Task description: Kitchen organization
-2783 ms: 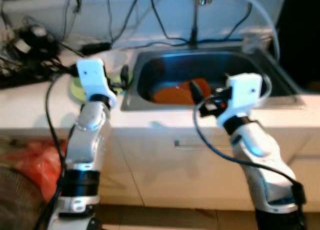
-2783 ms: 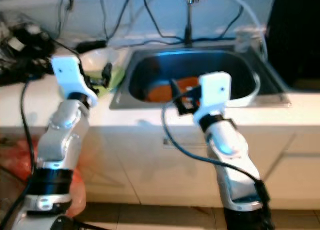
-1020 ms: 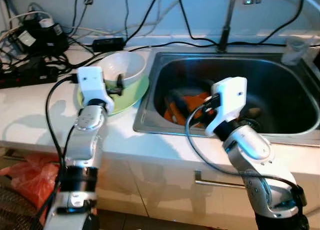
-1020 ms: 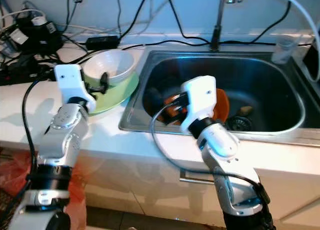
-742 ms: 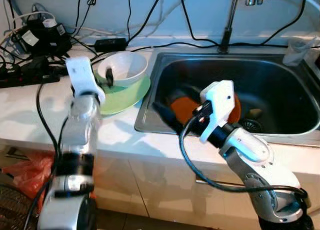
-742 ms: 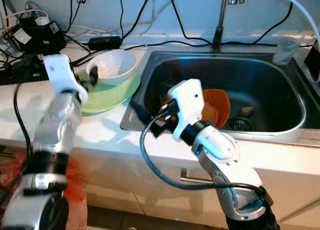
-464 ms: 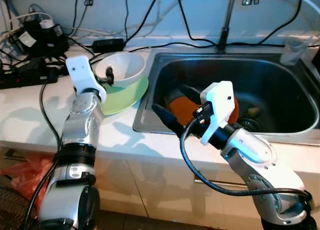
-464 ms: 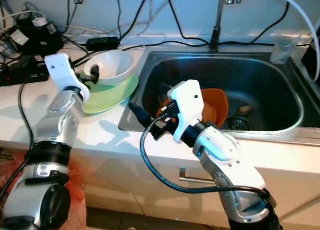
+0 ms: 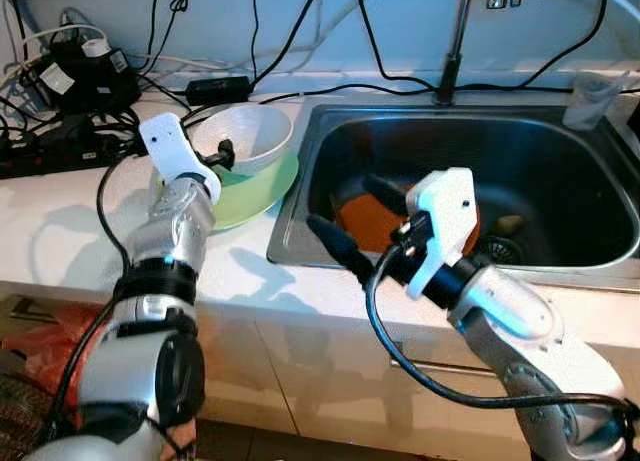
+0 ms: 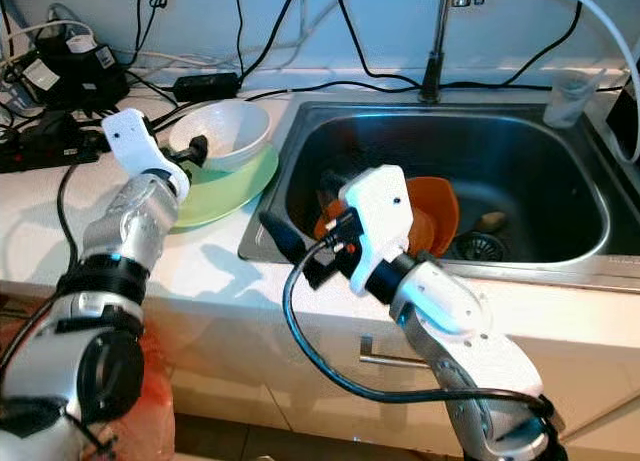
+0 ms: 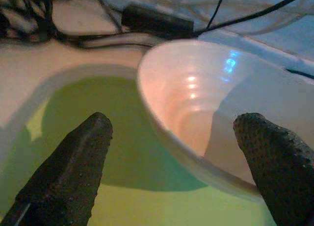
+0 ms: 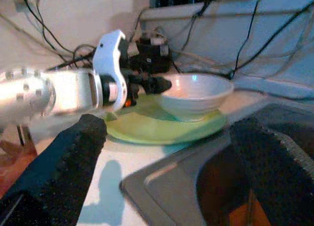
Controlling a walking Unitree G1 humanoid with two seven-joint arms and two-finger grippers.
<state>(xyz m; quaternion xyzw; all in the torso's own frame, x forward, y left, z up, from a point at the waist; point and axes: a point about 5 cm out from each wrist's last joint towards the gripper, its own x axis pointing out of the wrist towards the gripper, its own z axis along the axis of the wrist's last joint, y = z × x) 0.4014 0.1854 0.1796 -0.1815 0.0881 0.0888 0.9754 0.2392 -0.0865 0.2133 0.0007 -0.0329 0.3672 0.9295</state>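
A white bowl sits on a light green plate on the white counter, left of the steel sink. My left gripper is open, its fingers astride the bowl's near rim above the plate. In the sink lies an orange dish. My right gripper is open and hovers over the sink's left part, pointing toward the bowl and plate. In the right wrist view the bowl and plate lie ahead between its fingers.
Power strips and black cables crowd the counter's back left. The faucet stands behind the sink, a clear cup at its back right corner. A drain shows beside the orange dish. A red bag lies on the floor at left.
The camera has come closer over the counter. My left gripper has reached the white bowl. My right gripper has swung across the sink toward its left rim.
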